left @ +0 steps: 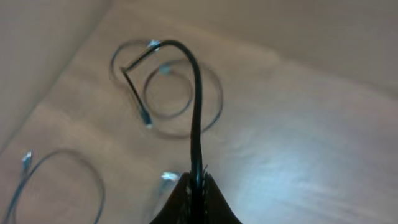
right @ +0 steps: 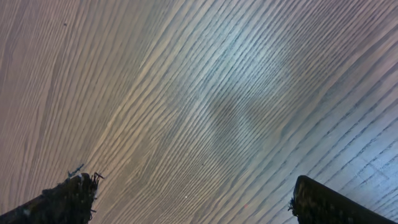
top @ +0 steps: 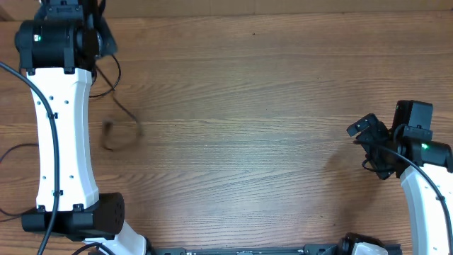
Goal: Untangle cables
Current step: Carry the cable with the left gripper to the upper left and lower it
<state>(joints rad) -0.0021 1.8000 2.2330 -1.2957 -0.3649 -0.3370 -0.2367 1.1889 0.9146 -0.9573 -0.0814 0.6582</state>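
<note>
In the left wrist view my left gripper (left: 198,182) is shut on a thin black cable (left: 196,99). The cable rises from the jaws, arcs left and hangs down to a small plug tip (left: 147,121). Under it a second cable (left: 216,99) lies looped on the wooden table. A third cable (left: 96,180) curves at the lower left, with a silver plug (left: 26,158). Overhead, the left gripper (top: 99,32) is at the far left corner, and the cable trails down to a blurred loop (top: 119,136). My right gripper (top: 368,131) (right: 193,199) is open and empty over bare wood.
The white left arm (top: 62,134) runs along the table's left side, with thicker black robot cords (top: 14,150) beside it. The table's far edge (top: 283,8) is at the top. The right arm (top: 428,191) stands at the right edge.
</note>
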